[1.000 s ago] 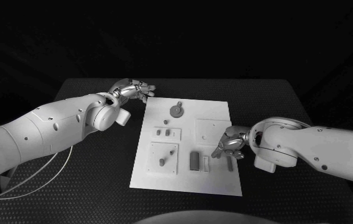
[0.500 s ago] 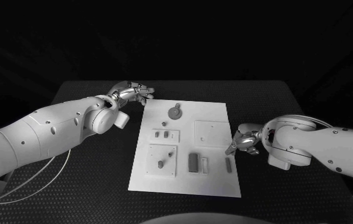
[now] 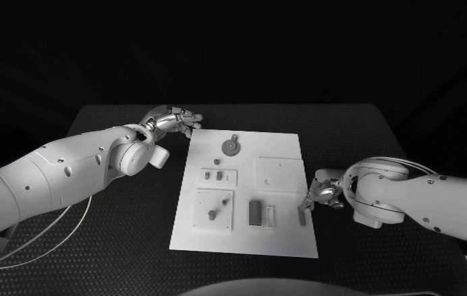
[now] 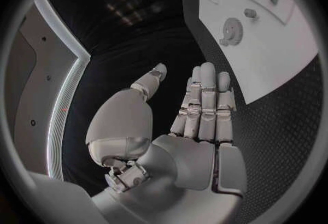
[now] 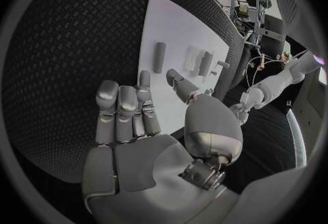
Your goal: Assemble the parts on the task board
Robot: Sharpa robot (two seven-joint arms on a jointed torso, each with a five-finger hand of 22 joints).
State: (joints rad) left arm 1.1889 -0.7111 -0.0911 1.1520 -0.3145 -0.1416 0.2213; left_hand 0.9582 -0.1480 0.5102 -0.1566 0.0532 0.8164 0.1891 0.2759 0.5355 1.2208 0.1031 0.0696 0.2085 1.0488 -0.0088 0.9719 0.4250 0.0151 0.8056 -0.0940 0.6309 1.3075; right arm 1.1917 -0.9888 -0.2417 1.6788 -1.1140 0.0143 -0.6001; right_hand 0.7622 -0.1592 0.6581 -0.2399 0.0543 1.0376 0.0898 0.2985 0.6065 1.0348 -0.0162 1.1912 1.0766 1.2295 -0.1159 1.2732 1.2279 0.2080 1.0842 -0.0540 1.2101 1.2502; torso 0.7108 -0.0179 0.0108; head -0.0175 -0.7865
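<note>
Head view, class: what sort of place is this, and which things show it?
Probably a robotics test bench: a black table, a white task board with small parts, and two robot hands, left and right.

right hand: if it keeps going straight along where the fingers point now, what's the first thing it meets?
Probably the elongated grey part lying near the task board's right edge. In the right wrist view the right hand's fingers point across that edge toward it. The hand's height over the board is unclear.
</note>
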